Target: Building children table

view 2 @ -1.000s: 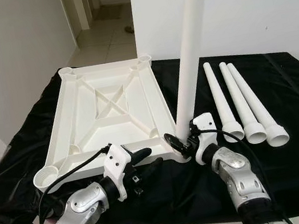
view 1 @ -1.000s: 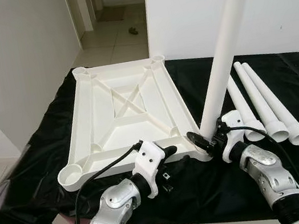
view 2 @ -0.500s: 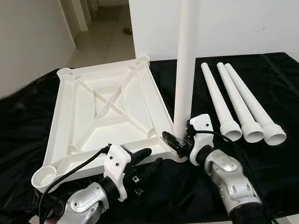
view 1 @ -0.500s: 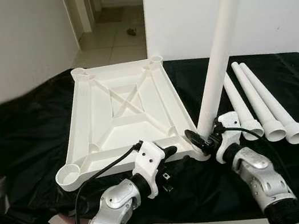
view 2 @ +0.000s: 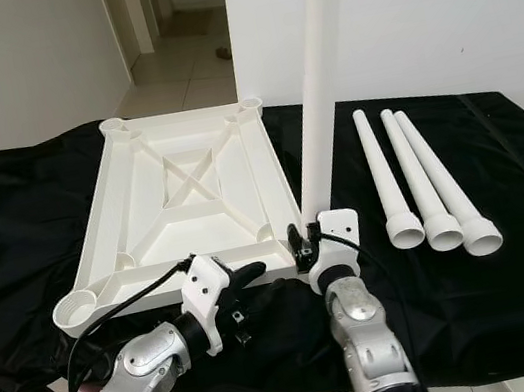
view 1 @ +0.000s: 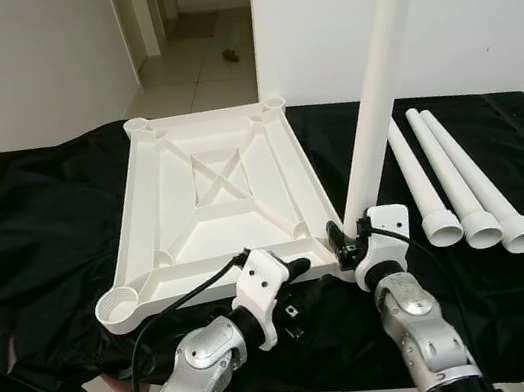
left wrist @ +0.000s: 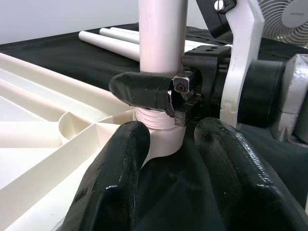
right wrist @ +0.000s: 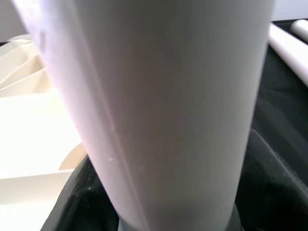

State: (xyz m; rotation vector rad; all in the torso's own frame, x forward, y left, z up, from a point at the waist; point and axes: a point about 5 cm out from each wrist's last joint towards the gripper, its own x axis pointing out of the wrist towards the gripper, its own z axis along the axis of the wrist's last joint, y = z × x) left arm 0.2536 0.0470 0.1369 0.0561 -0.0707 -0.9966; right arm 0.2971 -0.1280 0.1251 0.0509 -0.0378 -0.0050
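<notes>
The white tabletop (view 1: 217,199) lies upside down on the black cloth. One white leg (view 1: 374,85) stands upright in its near right corner socket (left wrist: 161,137). My right gripper (view 1: 346,239) is shut on this leg just above the socket; one of its fingers (left wrist: 142,91) wraps the leg's base. The leg (right wrist: 168,96) shows close up in the right wrist view. My left gripper (view 1: 296,286) is open at the tabletop's front rim, its fingers pointing at that corner socket from the left. Three more white legs (view 1: 452,178) lie side by side on the cloth to the right.
The black cloth (view 1: 36,236) covers the whole table and hangs over its front edge. A white wall (view 1: 492,3) stands close behind the right side, and a doorway (view 1: 195,15) opens to a hallway behind the left. A fan (left wrist: 288,14) is at the right.
My right forearm has swung leftward around the leg's base, still shut on it, and the leg stands a little straighter. The black cloth on the left now lies spread wider. The left gripper has stayed put.
</notes>
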